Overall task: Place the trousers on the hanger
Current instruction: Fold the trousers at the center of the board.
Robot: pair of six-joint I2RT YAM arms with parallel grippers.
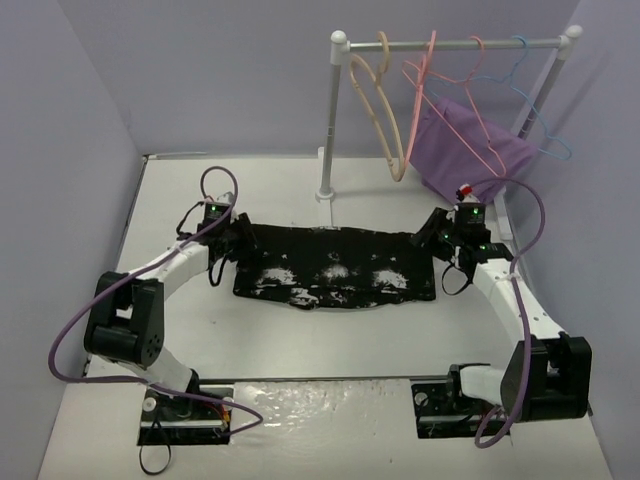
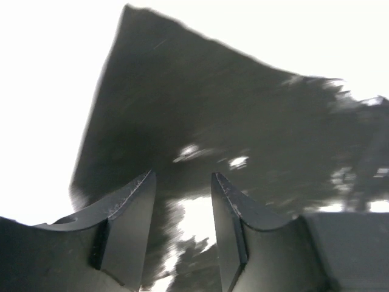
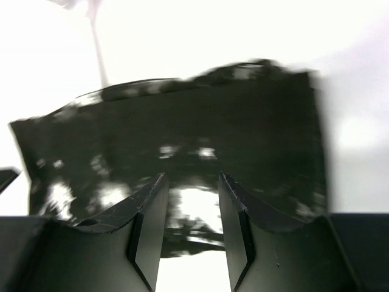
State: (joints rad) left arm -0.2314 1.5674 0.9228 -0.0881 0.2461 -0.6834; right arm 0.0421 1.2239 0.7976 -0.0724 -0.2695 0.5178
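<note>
The black trousers (image 1: pixel 335 265) with white blotches lie folded flat across the middle of the table. My left gripper (image 1: pixel 237 240) is at their left end, jaws open, with the fabric (image 2: pixel 206 121) below and between the fingers. My right gripper (image 1: pixel 432 232) is at their right end, jaws open over the cloth (image 3: pixel 182 134). Neither holds anything. The beige hanger (image 1: pixel 378 100) hangs by its hook on the rail at the back.
A white rack (image 1: pixel 455 44) on a post (image 1: pixel 328 130) stands at the back right. It carries a thick pink hanger (image 1: pixel 418 90), thin pink (image 1: pixel 470 100) and blue (image 1: pixel 540 110) wire hangers, and a purple cloth (image 1: pixel 470 150). Grey walls close in both sides.
</note>
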